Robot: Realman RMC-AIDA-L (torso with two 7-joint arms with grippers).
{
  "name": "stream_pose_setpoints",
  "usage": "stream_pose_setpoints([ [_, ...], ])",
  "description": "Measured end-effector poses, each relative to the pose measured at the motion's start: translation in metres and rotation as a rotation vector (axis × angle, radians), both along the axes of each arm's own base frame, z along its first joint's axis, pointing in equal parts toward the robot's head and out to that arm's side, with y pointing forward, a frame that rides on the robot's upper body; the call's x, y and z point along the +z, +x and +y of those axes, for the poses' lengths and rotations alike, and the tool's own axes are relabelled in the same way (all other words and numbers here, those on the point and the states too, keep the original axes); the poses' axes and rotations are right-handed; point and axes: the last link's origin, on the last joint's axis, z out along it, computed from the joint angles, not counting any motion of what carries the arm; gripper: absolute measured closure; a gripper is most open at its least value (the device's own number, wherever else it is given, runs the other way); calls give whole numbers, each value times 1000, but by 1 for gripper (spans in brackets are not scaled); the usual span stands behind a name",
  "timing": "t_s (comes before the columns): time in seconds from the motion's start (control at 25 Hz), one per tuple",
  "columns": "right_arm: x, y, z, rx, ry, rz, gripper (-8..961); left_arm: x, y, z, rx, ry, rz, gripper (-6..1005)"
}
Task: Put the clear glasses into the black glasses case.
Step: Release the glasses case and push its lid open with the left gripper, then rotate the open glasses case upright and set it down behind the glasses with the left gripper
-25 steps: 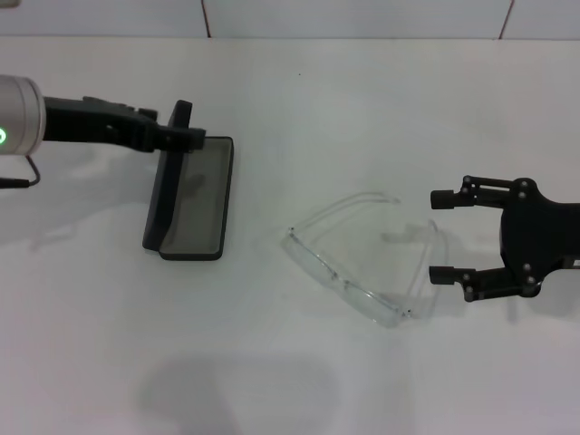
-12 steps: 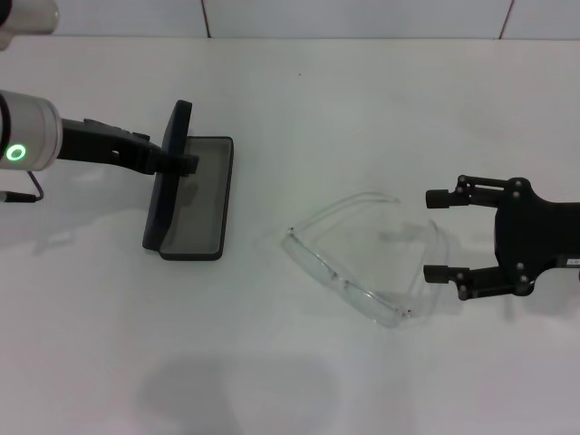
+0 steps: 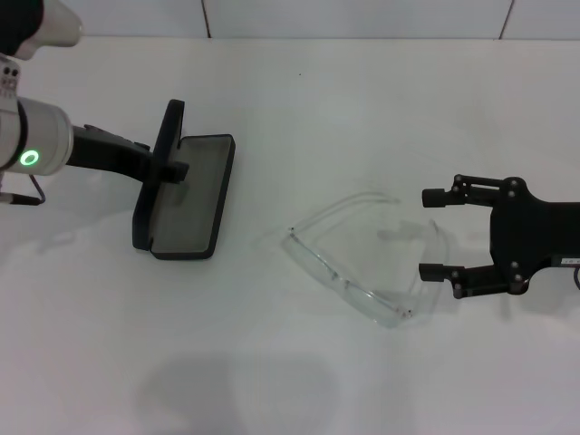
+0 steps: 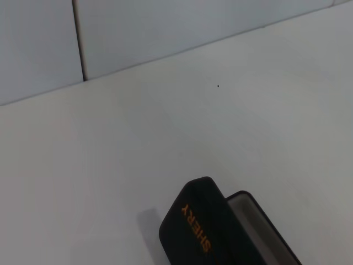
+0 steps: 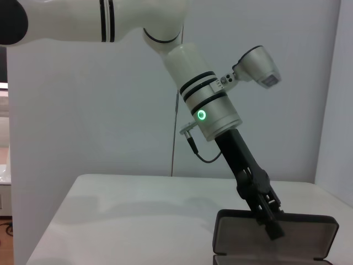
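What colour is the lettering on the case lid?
Orange, on the matte black glasses case; the left wrist view shows it best.

White table [image 3: 362,109] against a pale panelled wall [image 4: 165,27] with dark seams

The case [image 3: 186,195] lies open on the left part of the surface [image 3: 362,100], its lid standing up along the left side of the tray. The left gripper [image 3: 172,169] reaches in from the left and meets the lid at its upper edge. The glasses [image 3: 367,258] lie on the surface right of the case and well apart from it, arms unfolded. The right gripper [image 3: 435,233] sits at the right, just beside the glasses, with one fingertip [image 3: 430,271] near the right arm of the glasses.
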Motion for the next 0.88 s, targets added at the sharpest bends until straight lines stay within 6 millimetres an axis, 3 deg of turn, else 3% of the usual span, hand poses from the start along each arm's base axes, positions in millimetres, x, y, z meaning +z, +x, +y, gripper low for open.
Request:
stream_pose_setpoints([
  [0.24,0,-1,0,2,0,1,171,-1,2,2,-3,-5,5,323],
  [0.68,-2,-3,0,6,-2,5,180,3,6,7,-100,-18,54,775],
  [0.88,-5,-4,-3,14,-3,11,184,1,21,18,-287,-14,104,793],
])
